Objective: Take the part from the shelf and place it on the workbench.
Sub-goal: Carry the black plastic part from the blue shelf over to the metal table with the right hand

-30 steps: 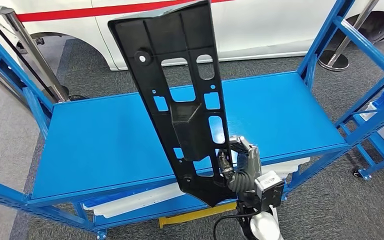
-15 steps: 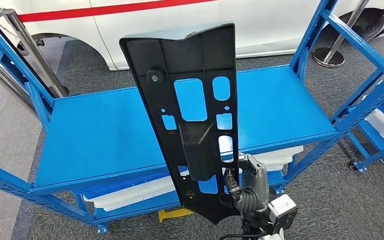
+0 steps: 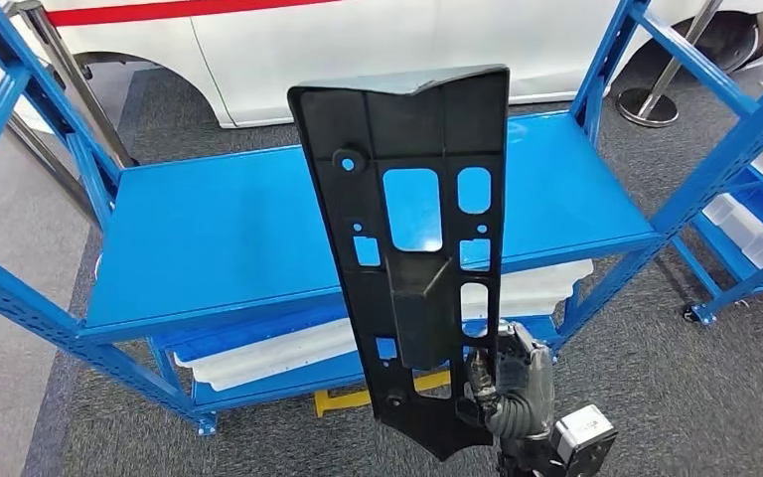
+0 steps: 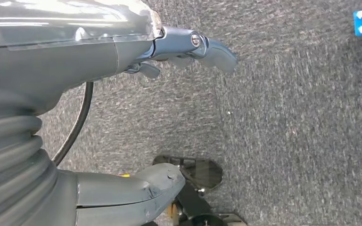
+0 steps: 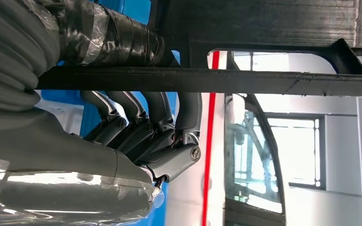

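The part (image 3: 425,298) is a long black plastic panel with several cut-out windows. It stands nearly upright in front of me in the head view, clear of the blue shelf (image 3: 219,229) behind it. My right hand (image 3: 519,390) grips it near its lower edge, at the bottom of the picture. In the right wrist view the fingers (image 5: 146,125) curl around a rib of the part (image 5: 264,23). My left hand (image 4: 188,44) hangs over the grey carpet with its fingers apart and nothing in it.
White trays (image 3: 268,353) lie on the shelf's lower level, and a yellow piece (image 3: 358,399) sits on the floor beneath. A second blue rack (image 3: 745,209) holding bins stands at the right. Behind are a white vehicle (image 3: 288,40) and a stanchion base (image 3: 651,107).
The whole picture has shifted, so the camera moved; the shelf now lies farther off. The part stays in my right hand, lower and further right in the picture and more upright.
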